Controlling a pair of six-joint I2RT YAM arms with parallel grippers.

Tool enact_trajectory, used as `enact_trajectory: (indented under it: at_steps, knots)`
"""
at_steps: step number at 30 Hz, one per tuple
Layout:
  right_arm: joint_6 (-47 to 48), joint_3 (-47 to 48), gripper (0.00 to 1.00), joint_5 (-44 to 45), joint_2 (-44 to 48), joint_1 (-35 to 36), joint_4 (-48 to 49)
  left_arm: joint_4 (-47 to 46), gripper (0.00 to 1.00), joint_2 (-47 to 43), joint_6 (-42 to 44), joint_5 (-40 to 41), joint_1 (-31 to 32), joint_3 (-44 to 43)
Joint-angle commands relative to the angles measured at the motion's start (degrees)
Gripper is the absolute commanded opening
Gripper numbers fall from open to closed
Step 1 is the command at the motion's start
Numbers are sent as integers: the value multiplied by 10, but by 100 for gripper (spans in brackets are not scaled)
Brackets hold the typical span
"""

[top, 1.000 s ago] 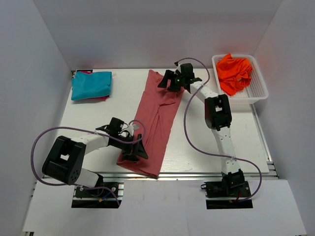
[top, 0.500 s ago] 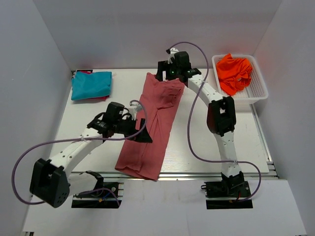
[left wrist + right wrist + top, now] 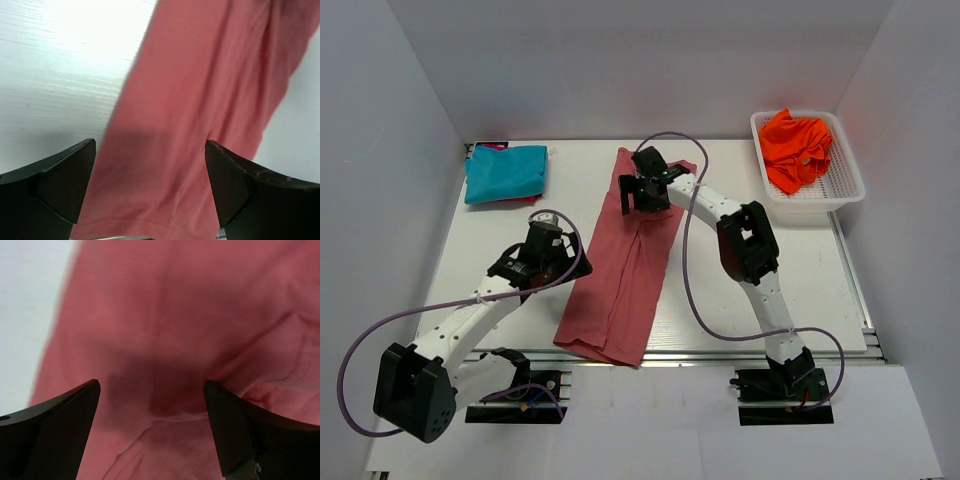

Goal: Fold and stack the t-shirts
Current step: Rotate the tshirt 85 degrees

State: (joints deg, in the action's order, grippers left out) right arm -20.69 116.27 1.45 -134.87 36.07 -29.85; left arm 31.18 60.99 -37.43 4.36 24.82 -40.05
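Hovering the left fingers, spread wide and empty, over the left edge of the salmon t-shirt lying lengthwise at frame centre. Poising the right fingers, equally wide, over its upper end. Showing the teal t-shirt folded at upper left and the orange t-shirt in the basket at upper right.
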Motion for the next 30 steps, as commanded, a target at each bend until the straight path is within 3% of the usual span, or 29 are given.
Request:
enact_trajectory:
  at_steps: [1, 13, 18, 24, 27, 28, 30]
  knots:
    - [-51, 18, 90, 72, -17, -23, -44, -2, 100, 15, -19, 38, -4, -7]
    - [-31, 134, 90, 8, -167, -108, -53, -31, 100, 10, 40, -35, -4, 9]
    - [48, 146, 90, -78, -149, -138, 97, -67, 100, 50, 111, -125, -4, 2]
    - [114, 138, 90, -102, -53, -131, 120, -56, 100, 111, 105, -99, 7, 2]
    - [110, 43, 90, -132, 42, -130, 119, -87, 100, 111, 92, -117, 7, 38]
    - [109, -41, 90, -136, 114, -128, 118, -107, 100, 106, 92, -125, 7, 47]
    - [102, -88, 90, -135, 151, -119, 97, -124, 100, 106, 92, -131, 1, 68]
